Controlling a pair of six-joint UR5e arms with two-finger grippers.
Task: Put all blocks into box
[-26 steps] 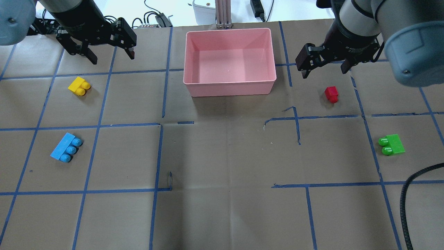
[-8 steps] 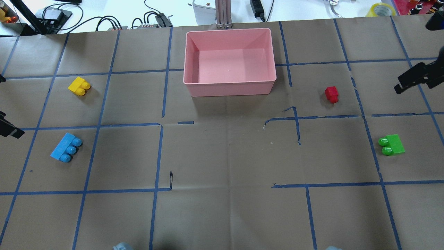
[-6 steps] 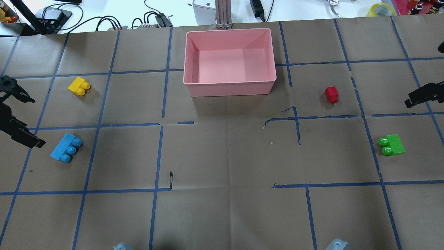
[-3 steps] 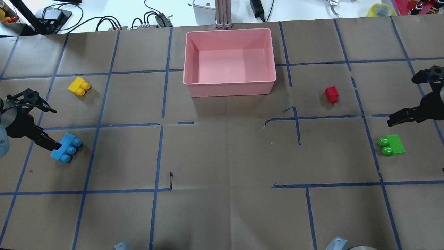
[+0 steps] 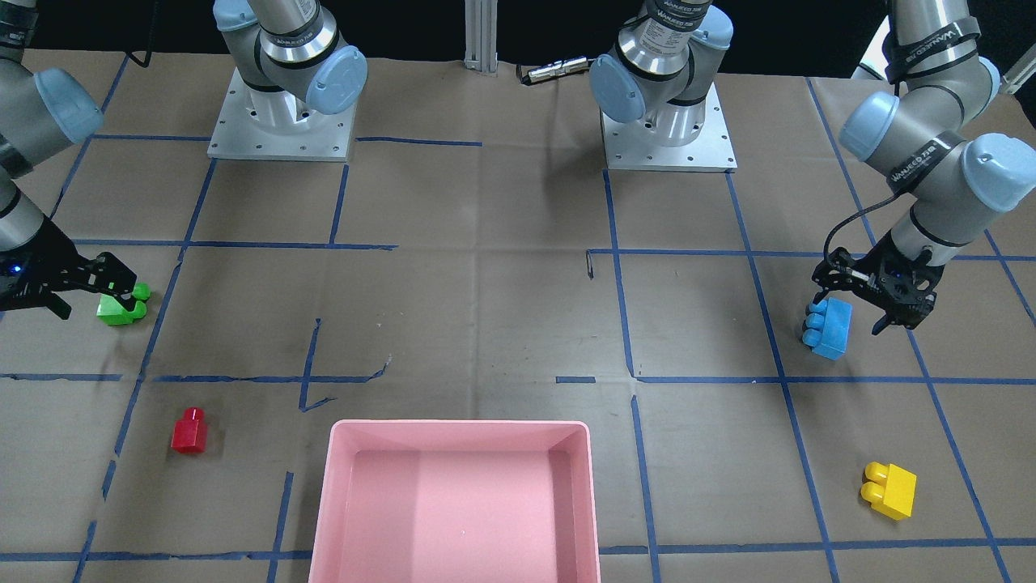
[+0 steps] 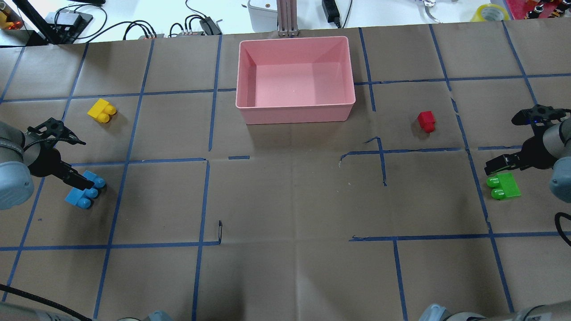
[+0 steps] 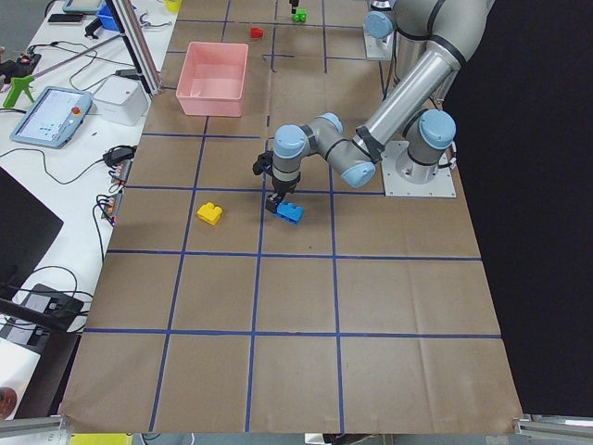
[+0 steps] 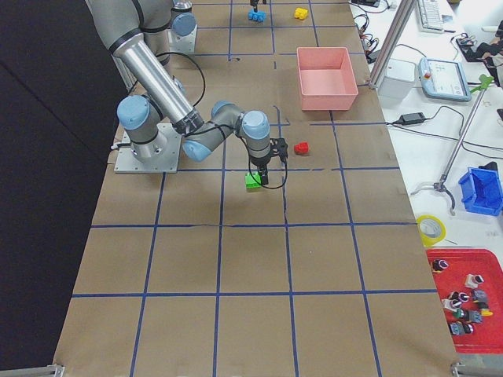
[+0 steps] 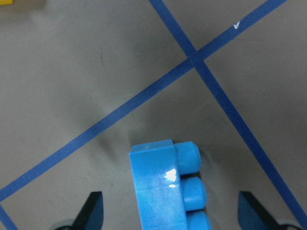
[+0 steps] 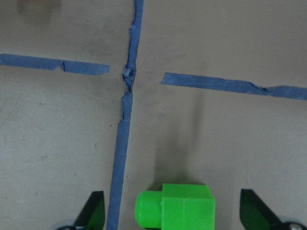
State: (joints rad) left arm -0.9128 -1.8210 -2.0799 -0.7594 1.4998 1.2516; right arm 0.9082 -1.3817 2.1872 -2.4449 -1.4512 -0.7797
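The pink box (image 6: 294,111) stands empty at the far middle of the table. My left gripper (image 5: 846,308) is open and low over the light-blue three-stud block (image 6: 82,191), with one finger on each side in the left wrist view (image 9: 163,187). My right gripper (image 5: 95,301) is open and low over the green block (image 6: 506,186), which sits between its fingers in the right wrist view (image 10: 184,206). The yellow block (image 6: 102,111) and the red block (image 6: 426,121) lie alone on the paper.
Blue tape lines grid the brown paper. The two arm bases (image 5: 279,121) stand on the robot's side. Cables and devices (image 6: 200,24) lie beyond the far edge. A black cable (image 6: 563,225) hangs at the right edge.
Both arms left the box area, swung out to the table's sides, then came in. The left gripper is now over the light-blue block, the right over the green. No block has moved.
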